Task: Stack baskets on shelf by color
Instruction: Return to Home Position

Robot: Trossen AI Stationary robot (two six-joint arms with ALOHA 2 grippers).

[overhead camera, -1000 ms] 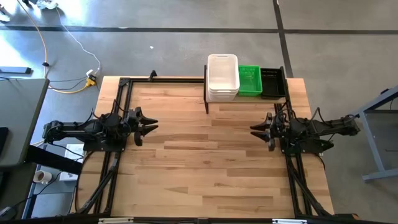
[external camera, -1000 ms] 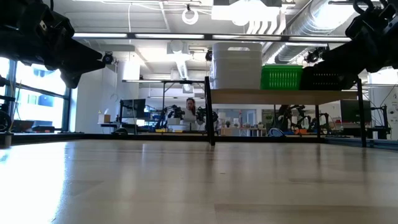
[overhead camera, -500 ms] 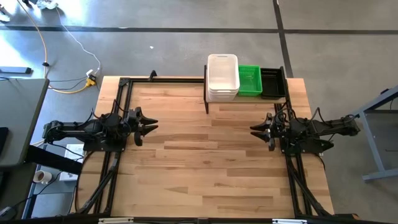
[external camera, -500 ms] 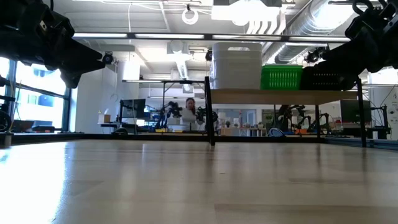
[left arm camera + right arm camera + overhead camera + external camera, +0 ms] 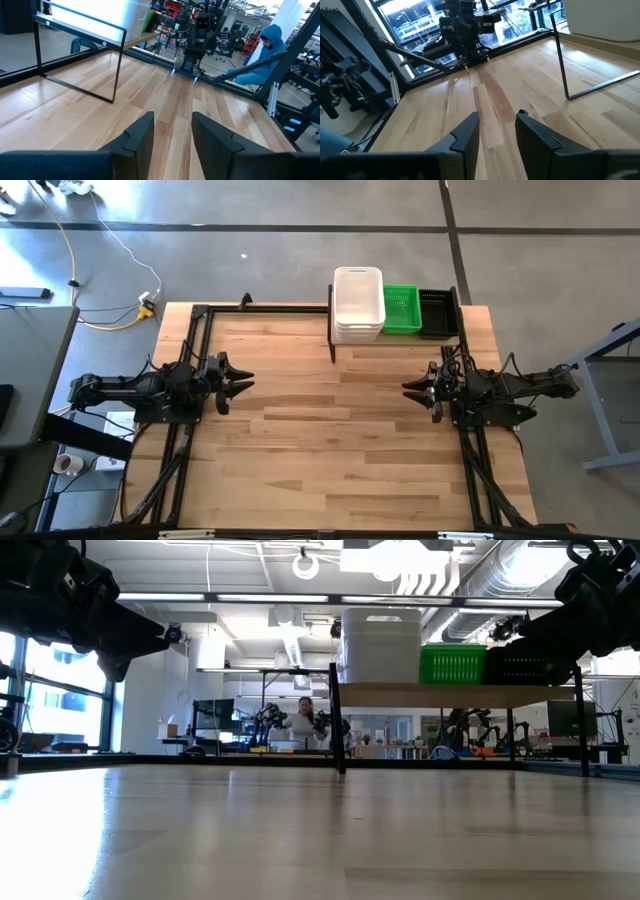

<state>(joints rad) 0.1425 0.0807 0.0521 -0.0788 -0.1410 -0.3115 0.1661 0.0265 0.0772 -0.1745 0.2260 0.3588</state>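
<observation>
Three basket stacks (image 5: 358, 305) stand well apart from both grippers (image 5: 241, 384) (image 5: 413, 391).

Robotics lab (exposed ducts (image 5: 512, 564), more arms (image 5: 268, 719))

Grey concrete floor (image 5: 300, 265) crossed by a dark seam (image 5: 300, 227) — tall windows (image 5: 60, 700), ceiling ducts (image 5: 500, 570), strip lighting (image 5: 230, 597) overhead.
</observation>
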